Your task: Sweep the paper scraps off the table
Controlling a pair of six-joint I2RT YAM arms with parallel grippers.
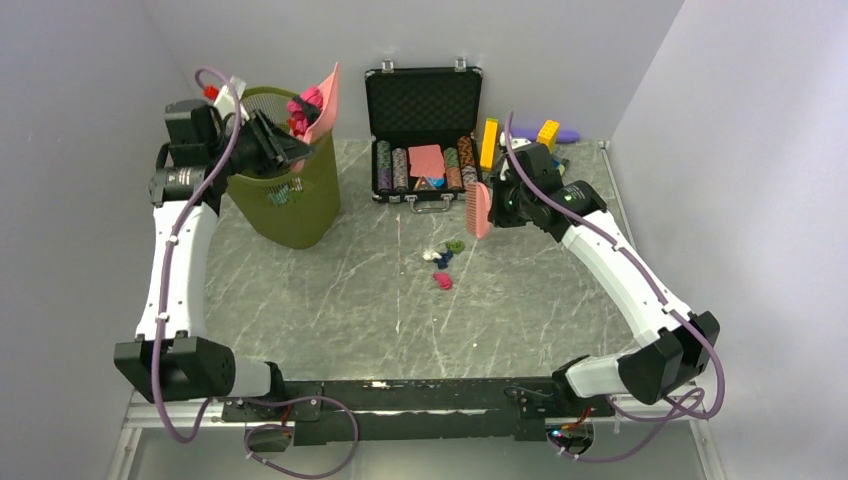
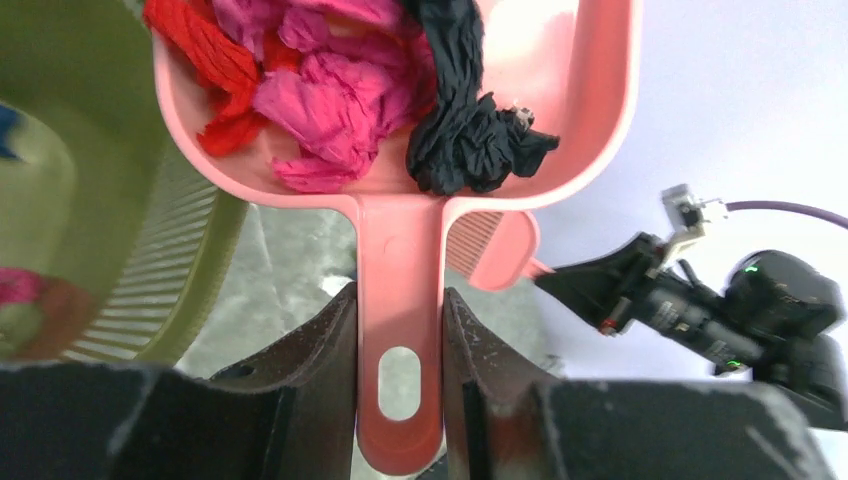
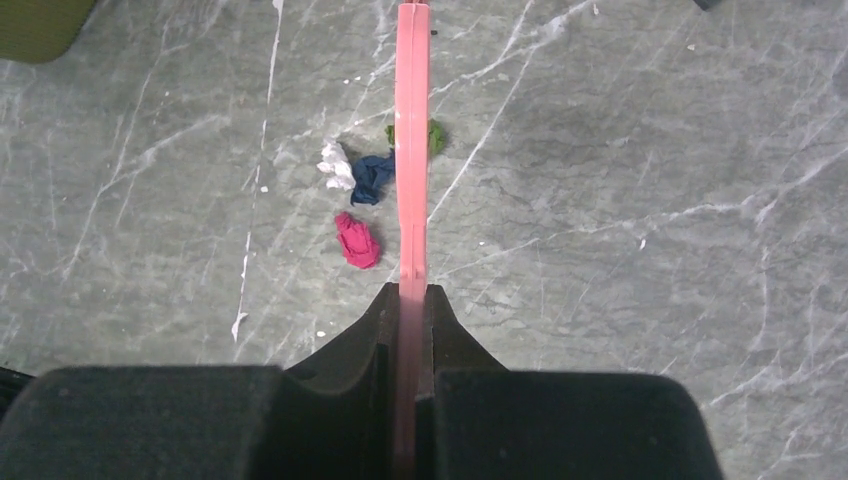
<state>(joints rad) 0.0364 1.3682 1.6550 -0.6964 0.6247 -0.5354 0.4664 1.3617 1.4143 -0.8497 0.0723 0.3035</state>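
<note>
My left gripper (image 2: 400, 330) is shut on the handle of a pink dustpan (image 2: 400, 230). It holds the dustpan (image 1: 322, 105) raised and tilted over the olive bin (image 1: 290, 205). Magenta, red and dark paper scraps (image 2: 330, 90) lie in the pan. My right gripper (image 3: 411, 305) is shut on a pink brush (image 3: 411, 150), held above the table (image 1: 330, 300). The brush (image 1: 478, 208) hangs right of a small cluster of scraps (image 1: 441, 262). In the right wrist view these are a white wad (image 3: 334, 165), a dark blue wad (image 3: 372, 176), a green wad (image 3: 434, 135) and a magenta wad (image 3: 357, 241).
An open black case (image 1: 424, 140) with stacked poker chips stands at the back centre. Yellow toy bricks (image 1: 545, 133) and a long purple piece lie behind my right arm. The bin stands at the back left. A metal rail (image 1: 400, 395) runs along the near edge.
</note>
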